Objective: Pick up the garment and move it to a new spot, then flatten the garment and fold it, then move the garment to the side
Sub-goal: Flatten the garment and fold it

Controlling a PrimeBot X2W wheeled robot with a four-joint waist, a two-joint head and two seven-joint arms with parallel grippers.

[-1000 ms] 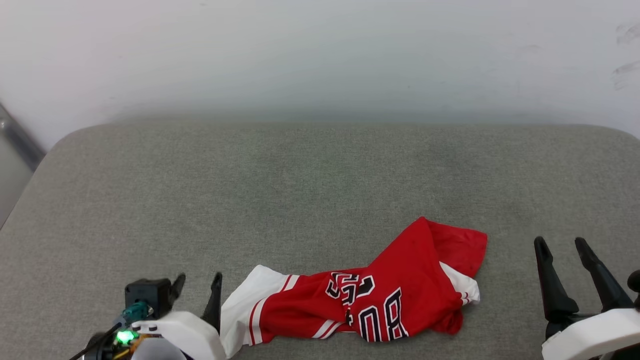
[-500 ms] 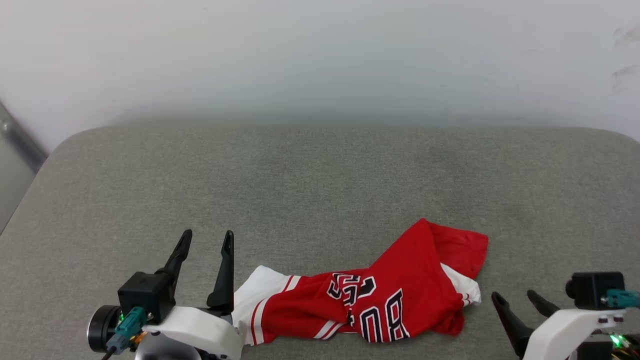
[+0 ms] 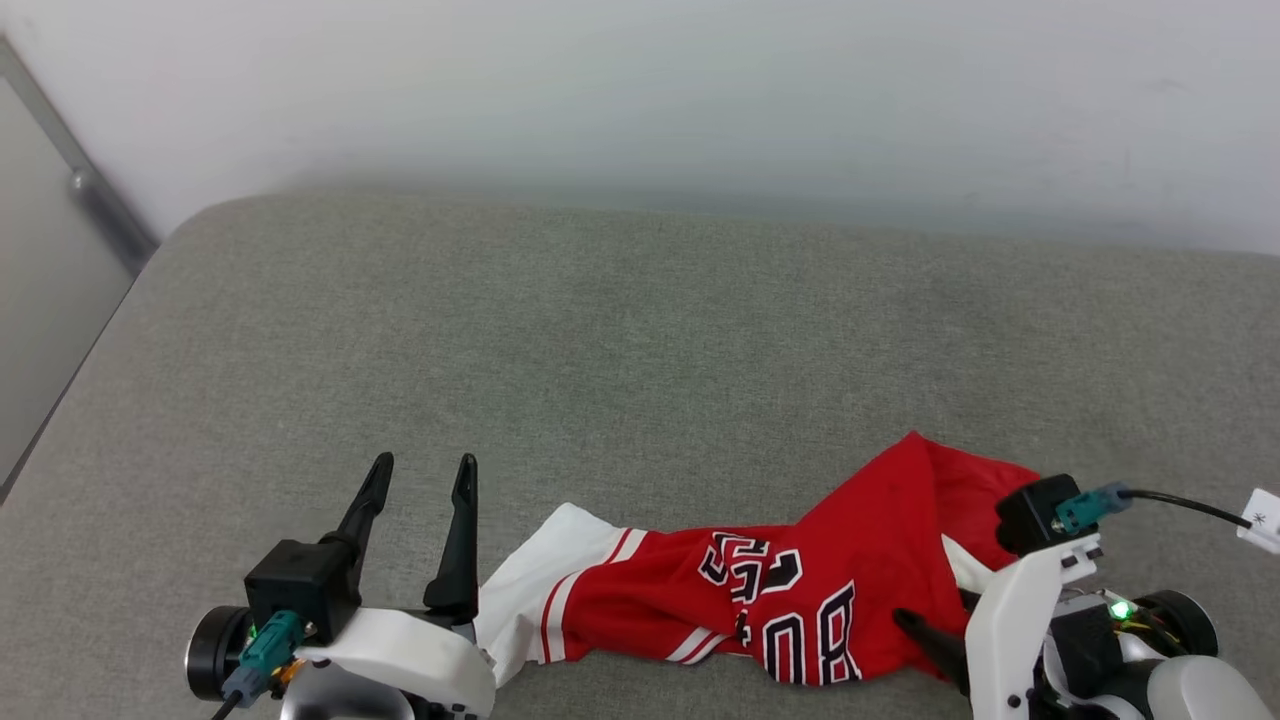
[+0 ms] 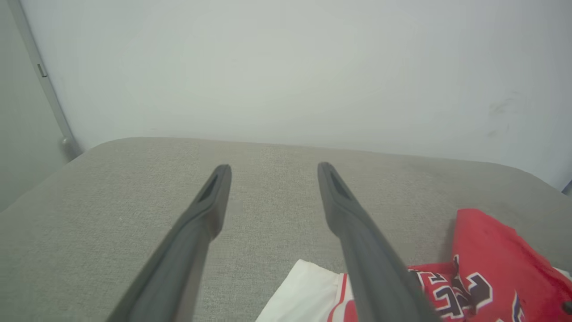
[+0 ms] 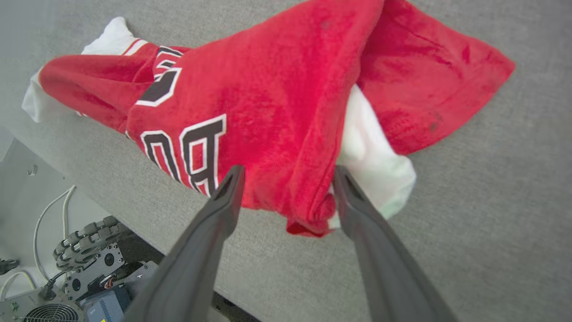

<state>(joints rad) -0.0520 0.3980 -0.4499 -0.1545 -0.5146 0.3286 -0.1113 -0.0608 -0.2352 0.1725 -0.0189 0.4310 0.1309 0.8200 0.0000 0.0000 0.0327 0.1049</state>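
A crumpled shirt [image 3: 780, 600] lies on the table [image 3: 640, 350]. The left gripper [image 3: 425, 465] holds its 2 fingers apart beside the white sleeve [image 3: 545, 560]. The right gripper [image 5: 287, 172] has its fingers spread over the red edge.

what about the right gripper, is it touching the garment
Cannot tell. In the right wrist view the open right gripper straddles a bunched edge of the garment, fingertips overlapping cloth, but neither contact nor a gap shows plainly.

Left gripper [image 3: 424, 468] sits high, jaws spread wide, pointing forward. Right gripper [image 5: 288, 172] angles downward, jaws equally wide apart
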